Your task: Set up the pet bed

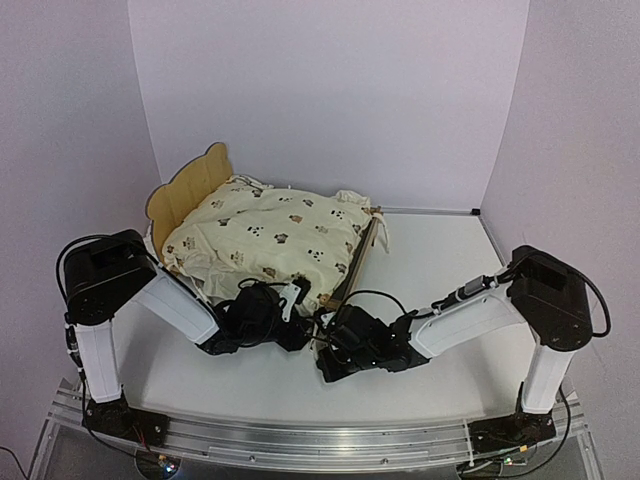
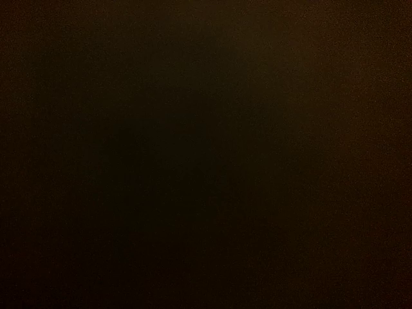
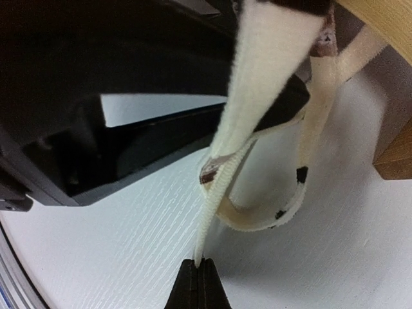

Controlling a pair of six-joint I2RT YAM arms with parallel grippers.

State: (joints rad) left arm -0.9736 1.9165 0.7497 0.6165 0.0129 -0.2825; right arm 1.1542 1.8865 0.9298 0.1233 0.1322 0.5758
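The pet bed [image 1: 190, 187] stands at the back left of the table, its scalloped plywood headboard on the left and a side rail [image 1: 362, 250] on the right. A cream animal-print cover [image 1: 270, 230] lies over it. My right gripper [image 3: 199, 265] is shut on a thin cream tie strap [image 3: 219, 193] of the cover, close above the table by the bed's near wooden corner [image 3: 394, 154]. A second strap [image 3: 257, 222] hangs in a loop beside it. My left gripper [image 1: 296, 300] sits at the cover's near edge. The left wrist view is black, so its jaws are hidden.
The black body of the left wrist [image 3: 96, 129] hangs close over the right gripper. White table [image 1: 440, 250] lies to the right of the bed, ending at the white walls [image 1: 330, 90] behind and beside it. Both arm bases stand on the metal rail [image 1: 320, 440].
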